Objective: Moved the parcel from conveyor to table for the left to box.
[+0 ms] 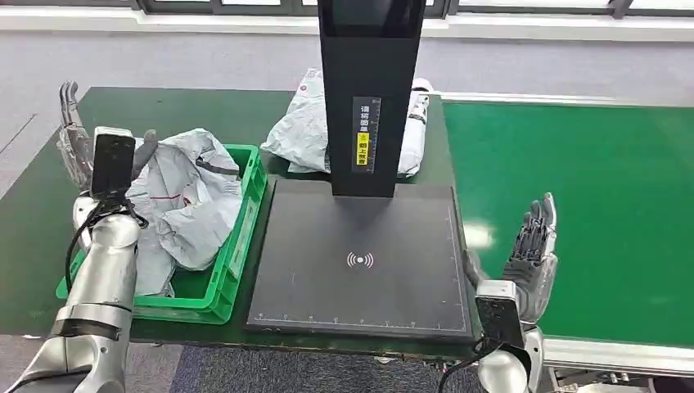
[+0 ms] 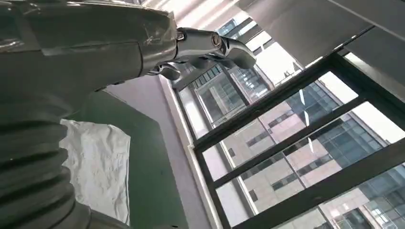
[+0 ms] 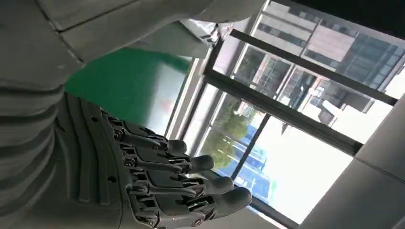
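Waiting with fingers spread and holding nothing, both the left hand (image 1: 90, 155) and right hand (image 1: 530, 246) flank the black scanner platform (image 1: 360, 262); a crumpled grey plastic parcel (image 1: 184, 201) lies in the green plastic crate (image 1: 233, 254) at left, another grey parcel (image 1: 303, 135) far behind the scanner post. Any reach should clear that post.

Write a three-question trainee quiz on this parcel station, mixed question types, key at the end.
1. True or false: the right hand holds a parcel.
2. The grey parcels beside the left hand lie in: A) a green crate; B) a cardboard box; C) the conveyor.
3. Fill in: another grey parcel lies behind the black ____ of the scanner platform.

Key: 1 false, its fingers are spread and hold nothing; 2 A; 3 column.
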`<action>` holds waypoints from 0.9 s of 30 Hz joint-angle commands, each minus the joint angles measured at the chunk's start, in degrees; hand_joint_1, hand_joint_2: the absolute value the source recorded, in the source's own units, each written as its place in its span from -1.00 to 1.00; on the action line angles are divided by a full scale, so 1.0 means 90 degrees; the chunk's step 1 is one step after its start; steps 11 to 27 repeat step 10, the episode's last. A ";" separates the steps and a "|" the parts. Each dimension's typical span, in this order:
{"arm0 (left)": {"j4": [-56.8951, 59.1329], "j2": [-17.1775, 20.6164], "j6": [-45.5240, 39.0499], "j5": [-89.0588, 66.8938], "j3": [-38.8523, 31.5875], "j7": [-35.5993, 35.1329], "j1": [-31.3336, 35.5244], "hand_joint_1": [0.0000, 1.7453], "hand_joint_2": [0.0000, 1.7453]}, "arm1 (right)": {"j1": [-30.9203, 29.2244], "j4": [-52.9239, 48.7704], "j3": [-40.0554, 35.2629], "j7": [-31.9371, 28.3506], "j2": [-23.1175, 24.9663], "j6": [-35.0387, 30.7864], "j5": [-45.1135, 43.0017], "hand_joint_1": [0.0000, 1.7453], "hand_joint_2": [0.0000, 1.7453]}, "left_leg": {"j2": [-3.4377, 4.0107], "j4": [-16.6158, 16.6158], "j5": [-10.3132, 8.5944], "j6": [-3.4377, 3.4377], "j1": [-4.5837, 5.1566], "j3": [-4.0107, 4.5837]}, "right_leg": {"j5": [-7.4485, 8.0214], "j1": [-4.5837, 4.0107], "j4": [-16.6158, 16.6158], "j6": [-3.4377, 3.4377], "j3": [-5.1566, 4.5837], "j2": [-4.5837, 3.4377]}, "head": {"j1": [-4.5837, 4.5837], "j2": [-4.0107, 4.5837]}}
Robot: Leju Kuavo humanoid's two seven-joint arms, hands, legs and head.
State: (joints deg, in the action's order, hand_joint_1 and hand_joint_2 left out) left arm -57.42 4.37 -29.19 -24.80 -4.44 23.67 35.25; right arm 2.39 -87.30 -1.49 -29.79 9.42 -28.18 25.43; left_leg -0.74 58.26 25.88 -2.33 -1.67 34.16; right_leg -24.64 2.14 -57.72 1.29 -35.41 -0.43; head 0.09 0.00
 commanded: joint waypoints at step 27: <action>0.2058 -0.2626 0.1111 0.2112 0.3035 0.1809 0.0649 -1.00 1.00 | -0.2979 0.4162 -0.1604 -0.0530 -0.0544 0.1655 -0.2107 -1.00 1.00 | -0.0039 0.0002 -0.0018 0.0033 0.0000 -0.0008 | 0.0018 -0.0008 0.0030 -0.0007 0.0042 0.0053 | 0.0000 0.0000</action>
